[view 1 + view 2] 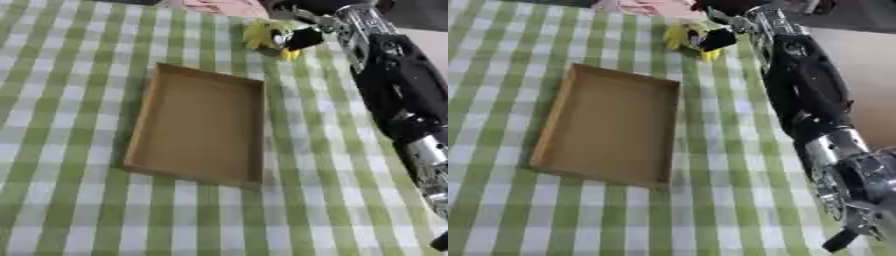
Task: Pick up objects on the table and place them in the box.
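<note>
Up at the far edge of the table (70, 215), just past the box's far right corner, I've got my right hand (302, 36) down on a small yellow soft toy (267, 35), and that's where the job stands. The cardboard box (199, 127) sits open in the middle of the green checked cloth and I see nothing in it, bare brown floor all the way across, so by my reckoning nothing has been delivered yet. The toy is on the cloth, outside the box, close to that far right corner but not touching the wall as far as I can make out. My hand is on its right side, dark fingers overlapping part of the toy, though I can't tell whether they're closed round it or merely resting against it; the blur up there hides that. My left hand isn't showing in either eye. As for how the toy lies, its long axis seems to run roughly along the far edge, one end toward the left, the other toward my hand, with a small yellow bit sticking out toward the box. I can't say which end is the head. Something pink (223, 6) lies beyond it at the far edge, partly cut off. What's left, as I judge it: secure the toy, lift, carry it over the near wall of that corner, and release inside.
</note>
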`<action>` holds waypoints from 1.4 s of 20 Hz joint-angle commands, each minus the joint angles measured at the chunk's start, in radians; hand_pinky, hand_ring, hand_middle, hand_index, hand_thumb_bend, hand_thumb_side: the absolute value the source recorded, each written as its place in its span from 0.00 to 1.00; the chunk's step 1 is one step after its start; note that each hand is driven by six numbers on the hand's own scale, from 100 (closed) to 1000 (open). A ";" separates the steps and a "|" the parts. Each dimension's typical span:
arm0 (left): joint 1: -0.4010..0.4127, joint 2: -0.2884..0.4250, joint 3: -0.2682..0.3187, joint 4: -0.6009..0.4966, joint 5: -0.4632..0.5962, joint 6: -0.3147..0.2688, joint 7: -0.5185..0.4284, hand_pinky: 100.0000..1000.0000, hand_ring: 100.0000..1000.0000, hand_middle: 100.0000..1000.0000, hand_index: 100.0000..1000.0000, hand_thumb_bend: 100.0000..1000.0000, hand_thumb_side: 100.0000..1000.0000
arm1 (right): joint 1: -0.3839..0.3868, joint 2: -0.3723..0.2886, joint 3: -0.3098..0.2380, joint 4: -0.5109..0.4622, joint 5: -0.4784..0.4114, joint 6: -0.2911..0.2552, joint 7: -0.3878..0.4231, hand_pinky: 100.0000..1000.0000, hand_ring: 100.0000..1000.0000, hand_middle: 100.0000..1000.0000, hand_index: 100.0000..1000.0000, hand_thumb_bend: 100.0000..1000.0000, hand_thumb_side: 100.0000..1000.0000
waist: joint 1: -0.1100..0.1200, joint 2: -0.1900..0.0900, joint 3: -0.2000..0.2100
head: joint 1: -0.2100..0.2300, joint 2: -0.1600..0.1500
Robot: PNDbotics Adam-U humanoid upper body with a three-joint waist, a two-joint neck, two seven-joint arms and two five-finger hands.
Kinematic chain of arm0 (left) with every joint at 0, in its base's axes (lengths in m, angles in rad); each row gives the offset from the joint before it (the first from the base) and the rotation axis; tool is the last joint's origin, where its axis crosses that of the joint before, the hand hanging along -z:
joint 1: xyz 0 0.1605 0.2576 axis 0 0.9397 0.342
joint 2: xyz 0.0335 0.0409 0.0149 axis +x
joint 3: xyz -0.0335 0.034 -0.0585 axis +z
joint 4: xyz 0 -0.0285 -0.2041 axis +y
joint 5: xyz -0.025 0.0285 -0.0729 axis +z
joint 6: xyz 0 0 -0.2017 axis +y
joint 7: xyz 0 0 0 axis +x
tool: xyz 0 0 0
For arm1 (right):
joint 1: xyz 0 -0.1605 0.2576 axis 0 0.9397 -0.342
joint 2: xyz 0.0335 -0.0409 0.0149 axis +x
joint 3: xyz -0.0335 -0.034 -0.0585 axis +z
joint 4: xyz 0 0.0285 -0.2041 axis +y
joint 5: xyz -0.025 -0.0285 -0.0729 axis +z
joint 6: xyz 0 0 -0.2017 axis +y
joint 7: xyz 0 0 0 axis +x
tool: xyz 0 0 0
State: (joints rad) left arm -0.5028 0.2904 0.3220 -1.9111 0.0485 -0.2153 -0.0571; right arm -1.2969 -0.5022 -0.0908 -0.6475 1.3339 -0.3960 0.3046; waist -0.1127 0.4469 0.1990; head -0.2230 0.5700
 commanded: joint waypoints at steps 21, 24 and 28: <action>-0.014 0.031 0.019 0.000 0.006 -0.010 -0.021 0.26 0.56 0.59 0.59 0.00 0.74 | 0.002 -0.046 -0.011 0.001 0.002 0.018 0.055 0.91 0.93 0.90 1.00 0.00 0.94 | -0.006 0.012 0.017 | -0.002 -0.024; -0.016 0.032 0.020 0.000 0.005 -0.010 -0.023 0.26 0.56 0.59 0.59 0.00 0.74 | 0.003 -0.045 -0.010 -0.001 0.006 0.014 0.055 0.90 0.92 0.89 1.00 0.00 0.91 | -0.009 0.016 0.021 | -0.004 -0.026; -0.017 0.032 0.022 0.000 0.006 -0.011 -0.025 0.26 0.56 0.59 0.59 0.00 0.74 | 0.007 -0.044 -0.008 -0.004 0.016 0.012 0.045 0.86 0.86 0.85 1.00 0.00 0.81 | -0.012 0.021 0.026 | -0.005 -0.026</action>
State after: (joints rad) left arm -0.5098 0.2976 0.3332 -1.8996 0.0528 -0.2253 -0.0772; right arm -1.2827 -0.5203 -0.0983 -0.6417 1.3419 -0.3822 0.3514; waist -0.1313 0.4882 0.2237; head -0.2237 0.5534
